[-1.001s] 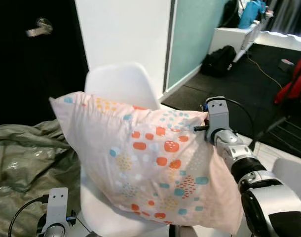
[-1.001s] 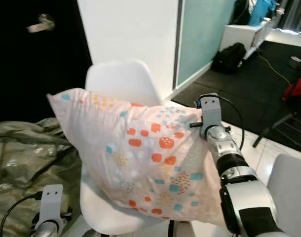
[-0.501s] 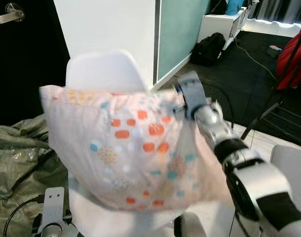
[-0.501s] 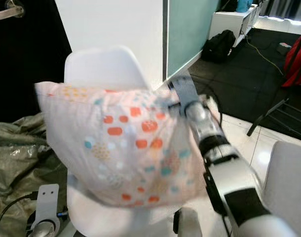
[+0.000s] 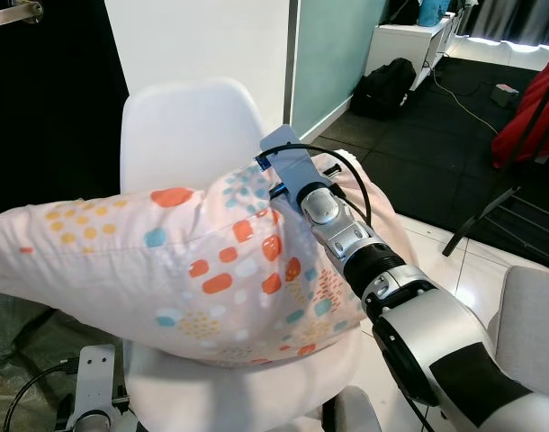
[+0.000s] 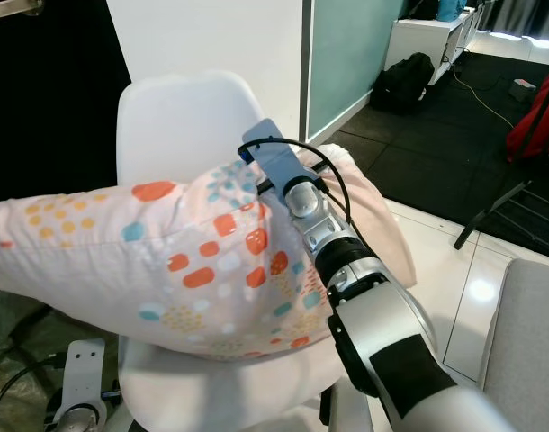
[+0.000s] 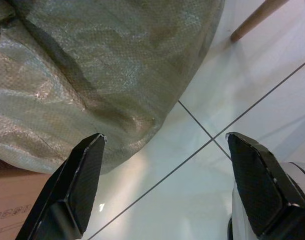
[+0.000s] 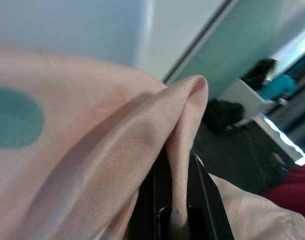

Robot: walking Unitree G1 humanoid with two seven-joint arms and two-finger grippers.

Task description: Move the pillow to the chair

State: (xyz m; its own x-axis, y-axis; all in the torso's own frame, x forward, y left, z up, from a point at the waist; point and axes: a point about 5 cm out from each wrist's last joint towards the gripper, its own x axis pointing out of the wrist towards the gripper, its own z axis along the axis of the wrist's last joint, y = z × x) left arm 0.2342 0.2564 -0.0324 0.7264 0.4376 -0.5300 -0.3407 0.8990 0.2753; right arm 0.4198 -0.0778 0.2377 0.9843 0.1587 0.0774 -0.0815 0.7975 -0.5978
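Left eye view: the pink pillow (image 5: 193, 270), dotted in orange, teal and yellow, lies across the seat of the white shell chair (image 5: 189, 135), leaning towards its backrest, with one long end hanging out past the seat towards 9 o'clock. The right gripper (image 8: 176, 197) reaches in from 4 o'clock and is buried in the pillow's upper edge near the backrest. In the right wrist view its jaws are pinched nearly together on a fold of the pink fabric, which rises between the black fingers (image 8: 160, 195).

The left gripper (image 7: 165, 187) hangs low at 7 o'clock, its jaws spread wide and holding nothing, above white floor tiles (image 7: 227, 120) and a grey-green woven sack (image 7: 92, 65). Behind the chair stand a white wall (image 5: 220, 45) and a teal panel (image 5: 333, 45); a black backpack (image 5: 387, 85) rests on the dark floor at 1 o'clock.
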